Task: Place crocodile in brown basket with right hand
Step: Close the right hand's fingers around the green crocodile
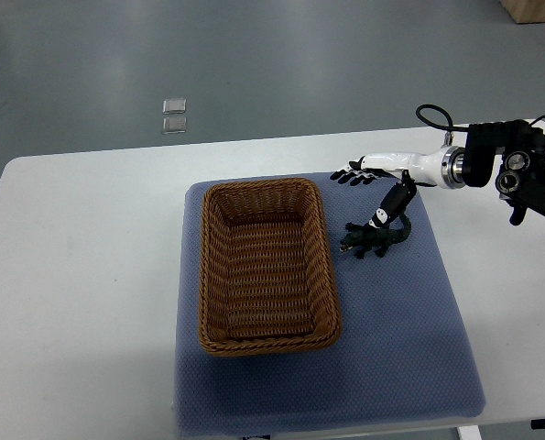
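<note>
While the right hand [380, 172] hovers with fingers spread and nothing held, its thumb points down at the crocodile [375, 240], which lies on the blue mat [409, 330] just right of the brown basket [330, 275], not inside it. This looks like the reach before the grasp. Next, the fingers must close on the toy, lift it, and carry it left over the basket's rim.

A white worktop [80, 275] with rounded corners carries a blue-grey mat [409, 339]. Beyond it lies grey floor [254, 55] with two small pale square plates [174, 115], one just behind the other. A wooden corner [533, 9] shows top right.
</note>
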`<state>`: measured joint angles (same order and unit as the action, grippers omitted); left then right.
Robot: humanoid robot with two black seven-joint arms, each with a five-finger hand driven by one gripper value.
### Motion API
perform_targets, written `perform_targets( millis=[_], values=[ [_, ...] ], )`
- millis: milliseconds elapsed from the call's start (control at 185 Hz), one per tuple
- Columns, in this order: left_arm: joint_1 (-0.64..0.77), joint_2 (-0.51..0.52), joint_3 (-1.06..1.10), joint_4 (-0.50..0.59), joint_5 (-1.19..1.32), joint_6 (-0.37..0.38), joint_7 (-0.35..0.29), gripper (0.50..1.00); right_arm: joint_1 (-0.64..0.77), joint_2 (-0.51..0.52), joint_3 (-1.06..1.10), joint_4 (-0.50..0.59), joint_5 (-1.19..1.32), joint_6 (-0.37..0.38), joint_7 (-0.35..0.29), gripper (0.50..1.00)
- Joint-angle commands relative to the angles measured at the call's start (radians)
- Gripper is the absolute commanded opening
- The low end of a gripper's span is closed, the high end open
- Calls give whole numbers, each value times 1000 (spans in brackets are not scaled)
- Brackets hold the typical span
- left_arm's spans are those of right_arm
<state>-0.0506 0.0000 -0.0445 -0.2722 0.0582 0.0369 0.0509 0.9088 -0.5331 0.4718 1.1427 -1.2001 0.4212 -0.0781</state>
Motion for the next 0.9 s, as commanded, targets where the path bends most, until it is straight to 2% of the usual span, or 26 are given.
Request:
perform_targets(
  millis=[0, 157, 896],
  values=[
    [0, 0, 0, -1, 0, 5, 0, 1000, -39, 5, 22, -1, -1, -24, 0, 926],
    [0, 0, 0, -1, 0, 8, 0, 1000, -71, 15, 21, -6, -1, -91, 4, 924],
    [0, 0, 2, -1, 0, 6, 0, 1000, -123, 45, 1, -66, -73, -122, 11, 917]
  ],
)
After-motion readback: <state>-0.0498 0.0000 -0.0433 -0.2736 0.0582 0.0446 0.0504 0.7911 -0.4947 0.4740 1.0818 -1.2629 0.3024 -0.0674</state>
